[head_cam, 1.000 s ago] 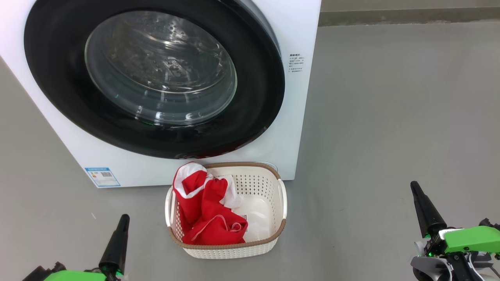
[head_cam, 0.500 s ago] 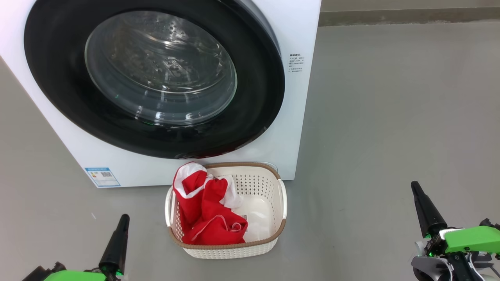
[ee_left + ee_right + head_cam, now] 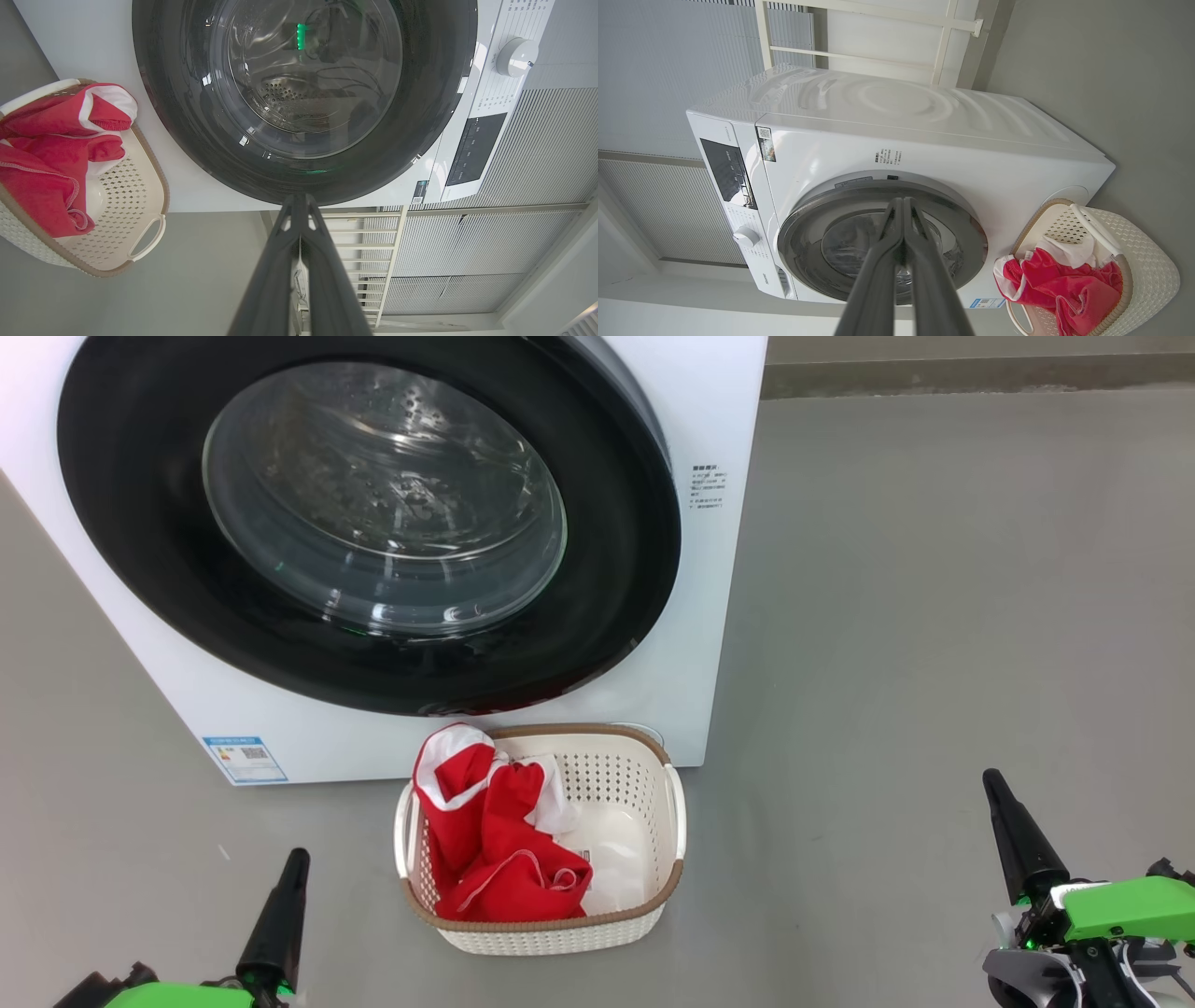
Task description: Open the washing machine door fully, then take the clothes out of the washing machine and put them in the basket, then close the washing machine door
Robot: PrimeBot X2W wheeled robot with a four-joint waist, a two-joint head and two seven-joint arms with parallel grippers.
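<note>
The white washing machine point(image 3: 709, 579) fills the upper left of the head view, and its black-rimmed door point(image 3: 597, 616) with the clear glass bowl lies flush against its front. On the floor just before it stands the cream basket point(image 3: 644, 775), with the red clothes point(image 3: 495, 849) heaped in its left half and one fold draped over the far rim. My left gripper point(image 3: 297, 854) is shut at the lower left, apart from the basket. At the lower right my right gripper point(image 3: 990, 777) is shut too, holding nothing. Both wrist views look at the door point(image 3: 177, 121) point(image 3: 803, 233) past pressed fingers.
Bare grey floor point(image 3: 934, 616) stretches to the right of the machine up to a wall base. A control panel with a white dial point(image 3: 516, 56) tops the machine front. Ribbed panels and a white rack point(image 3: 369, 242) stand beside the machine.
</note>
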